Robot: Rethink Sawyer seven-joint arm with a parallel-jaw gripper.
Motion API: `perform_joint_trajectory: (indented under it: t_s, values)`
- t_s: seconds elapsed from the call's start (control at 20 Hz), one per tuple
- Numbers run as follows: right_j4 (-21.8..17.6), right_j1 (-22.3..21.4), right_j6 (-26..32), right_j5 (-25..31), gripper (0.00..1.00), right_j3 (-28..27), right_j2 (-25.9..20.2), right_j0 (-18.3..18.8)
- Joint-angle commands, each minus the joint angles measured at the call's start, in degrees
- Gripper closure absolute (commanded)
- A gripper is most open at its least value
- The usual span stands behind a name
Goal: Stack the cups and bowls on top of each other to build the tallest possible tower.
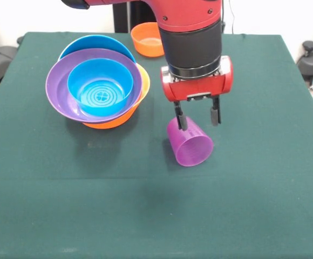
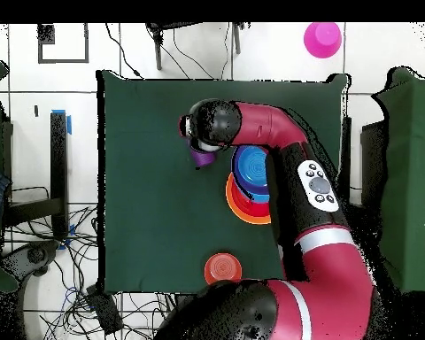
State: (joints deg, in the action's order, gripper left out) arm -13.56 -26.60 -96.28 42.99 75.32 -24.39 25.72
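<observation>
Front view, near to far. Nearest the camera: bare green table (image 1: pixel 145 216), cloth-covered, no markings.

Next: purple cup (image 1: pixel 189 143), translucent, lying on its side, open mouth toward camera and a little to picture right. Ribbed inner wall visible. Sits mid-table, well apart from the tower.

Gripper (image 1: pixel 198 118) directly over the cup's closed end. Fingers (image 1: pixel 181 120) spread, not closed on anything; picture-left finger overlaps the cup's upper edge, picture-right finger hangs beside and above it. Contact w/ cup: cannot confirm. Red gripper body and black wrist section above; arm (image 1: pixel 191 21) enters from top edge.

Picture left of gripper: tower (image 1: pixel 97 86). Base = large orange bowl (image 1: pixel 113 120), only its lower rim showing. Purple bowl (image 1: pixel 56 89) nested over it, small blue bowl (image 1: pixel 100 86) seated inside the purple one, upright, concentric ring pattern on its floor. Large blue bowl (image 1: pixel 94 42) shows behind/under the purple rim at the far side; exact nesting order not determinable.

Farthest: small orange bowl (image 1: pixel 145 39), upright, alone near table's far edge, partly hidden by the arm.

Overhead view: pink bowl (image 2: pixel 322 39) on the floor beyond the table edge, off the cloth. Arm covers part of the tower.

Writing/brands: none legible on any item in either view.
</observation>
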Motion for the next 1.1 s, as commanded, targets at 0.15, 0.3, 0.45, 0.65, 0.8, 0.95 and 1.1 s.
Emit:
perform_joint_trajectory:
  t_s: [0.15, 0.3, 0.45, 0.65, 0.8, 0.95, 1.1]
  values:
    - [-2.56, 4.78, 2.93, -4.95, 0.0, 0.92, -3.24, -0.07]
    - [-3.61, 6.79, 2.58, -6.59, 0.0, -0.39, -2.64, -0.77]
    - [-4.16, 8.07, 2.42, -7.38, 0.0, -1.45, -1.95, -1.35]
    - [-3.91, 8.23, 2.08, -7.16, 0.0, -1.34, -1.51, -1.65]
    - [-3.75, 7.7, 1.85, -6.73, 0.0, -0.53, -1.23, -1.73]
    - [-3.73, 7.33, 1.48, -6.64, 0.0, 0.36, -1.01, -1.69]
    - [-3.46, 5.02, 0.96, -6.44, 0.0, 3.67, -1.09, -1.08]
